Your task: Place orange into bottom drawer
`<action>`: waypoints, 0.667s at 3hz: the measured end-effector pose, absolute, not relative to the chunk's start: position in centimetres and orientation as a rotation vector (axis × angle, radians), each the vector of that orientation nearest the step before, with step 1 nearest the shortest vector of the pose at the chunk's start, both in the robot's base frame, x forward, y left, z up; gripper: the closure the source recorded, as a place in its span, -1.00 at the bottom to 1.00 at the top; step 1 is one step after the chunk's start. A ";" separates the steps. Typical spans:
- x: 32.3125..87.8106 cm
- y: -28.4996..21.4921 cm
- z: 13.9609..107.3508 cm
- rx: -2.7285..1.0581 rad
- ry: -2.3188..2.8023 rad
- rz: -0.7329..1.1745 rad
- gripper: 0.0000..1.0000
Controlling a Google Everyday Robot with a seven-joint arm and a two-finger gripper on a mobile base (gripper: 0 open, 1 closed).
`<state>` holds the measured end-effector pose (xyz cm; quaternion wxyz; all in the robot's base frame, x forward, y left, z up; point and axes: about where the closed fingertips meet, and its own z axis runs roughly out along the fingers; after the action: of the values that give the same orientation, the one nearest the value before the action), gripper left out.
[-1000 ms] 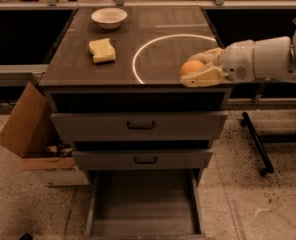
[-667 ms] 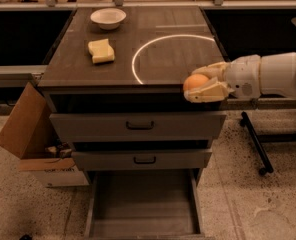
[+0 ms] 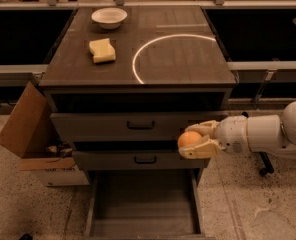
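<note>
Countertop [image 3: 178,59] with sponge [image 3: 102,50], bowl [image 3: 109,17]; end effector [image 3: 184,140] around orange [image 3: 192,138] at middle drawer [image 3: 108,160].

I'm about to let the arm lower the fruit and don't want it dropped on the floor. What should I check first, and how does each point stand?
1. Small round orange fruit gripped between the fingers: ok.
2. Gripper below the tabletop, in front of the middle drawer's right end: ok.
3. Grey-brown wooden bottom drawer pulled open: ok.
4. Visible drawer floor bare: ok.
5. Fruit inside the drawer's right wall line: cannot tell; it looks close to that wall.
6. Nothing between gripper and drawer below: ok.
</note>
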<state>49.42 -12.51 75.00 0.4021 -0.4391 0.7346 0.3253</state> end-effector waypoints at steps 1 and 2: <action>49.4 -12.5 75.0 -1.110 1.857 0.822 1.00; 48.8 -12.0 72.2 -1.072 1.895 0.828 1.00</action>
<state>48.83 -11.96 72.22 0.3954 -0.4227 0.7473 0.3264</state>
